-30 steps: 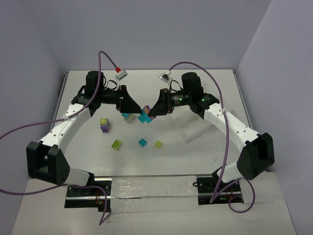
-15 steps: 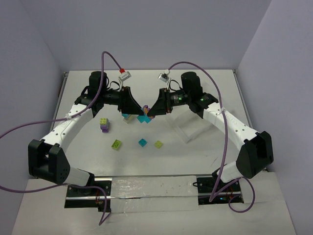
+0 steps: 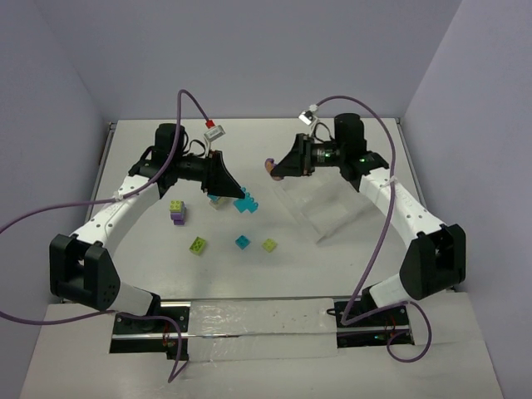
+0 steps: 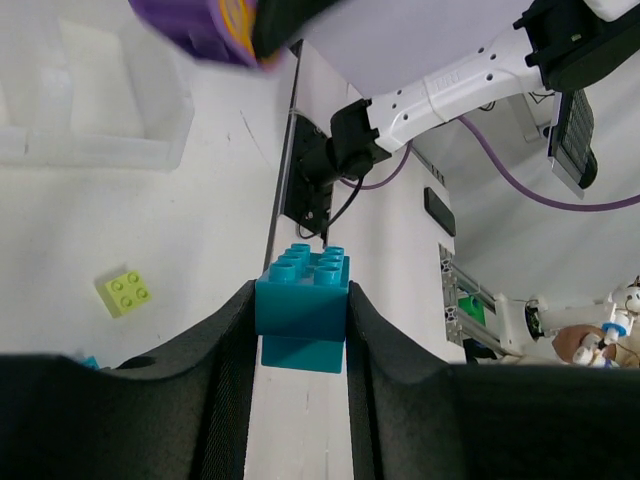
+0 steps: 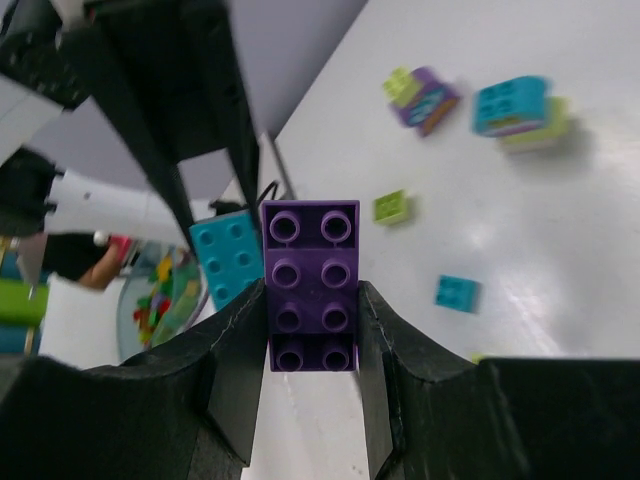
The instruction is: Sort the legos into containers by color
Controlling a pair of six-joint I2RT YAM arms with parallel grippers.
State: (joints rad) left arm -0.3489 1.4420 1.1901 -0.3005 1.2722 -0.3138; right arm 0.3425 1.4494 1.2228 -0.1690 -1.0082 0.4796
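Note:
My left gripper [image 3: 236, 194] [image 4: 302, 305] is shut on a cyan lego [image 3: 246, 203] [image 4: 302, 298], held well above the table's middle. My right gripper [image 3: 277, 168] [image 5: 311, 300] is shut on a long purple lego [image 3: 270, 166] [image 5: 310, 285], held apart from the cyan one and near the clear tray [image 3: 322, 208]. The purple lego also shows in the left wrist view [image 4: 195, 25], and the cyan one in the right wrist view [image 5: 228, 260]. Loose legos lie on the table: a lime-on-purple stack [image 3: 176, 210], a lime one [image 3: 198, 244], a cyan one [image 3: 243, 242], another lime one [image 3: 269, 244].
A cyan-and-lime stack [image 3: 217, 199] sits under the left gripper's side. The tray's compartments [image 4: 95, 100] lie right of centre, under the right arm. Purple cables arc over both arms. Walls close in the table at the back and sides.
The left gripper has shut on the cyan lego. The right gripper has pulled toward the back and to the right with the purple lego, parting the two.

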